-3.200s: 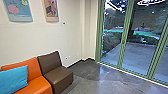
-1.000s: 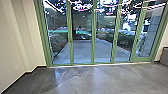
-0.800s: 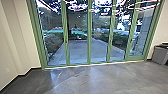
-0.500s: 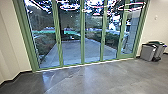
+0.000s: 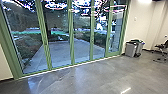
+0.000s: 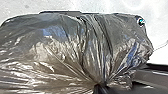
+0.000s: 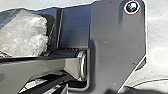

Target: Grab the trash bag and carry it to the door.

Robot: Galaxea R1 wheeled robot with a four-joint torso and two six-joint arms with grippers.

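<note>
One hold, left jaws: narrow, closed on the trash bag [image 6: 57,55], judging by creases drawn tightly together there.
Right jaws: cannot tell whether wide, narrow or holding anything.
Bag's neck [image 6: 101,81]: gathered to a bunch, with folds fanning out into a full, wrinkled body of dark, shiny plastic.
Bag's place: at the left wrist, close by the robot's base plate [image 7: 115,37]; cannot tell whether touching it.
Pale crinkled plastic [image 7: 25,35]: seen from the right wrist, beside the jointed bar [image 7: 42,68]; probably part of the same bag, though not certain.
Pick-up: done, as far as can be judged from the grip.
Floor [image 5: 97,78]: smooth, grey and shiny, stretching from the robot towards the glass; some of it left to cross.
Door: not reached; tall glass panels in green frames [image 5: 71,37] ahead, apart from the robot. Seemingly closed; cannot tell which panel is meant as the door.
Carry: unfinished, with the remaining approach to the door still to make.
Grey bins [image 5: 130,49]: standing together beyond the right end of the glass, near the wall [image 5: 141,25].
Dark chair [image 5: 162,47]: farther right, well apart from the glass.
Paving [image 5: 67,52]: outside, behind the panels, bordered by shrubs [image 5: 27,47].
</note>
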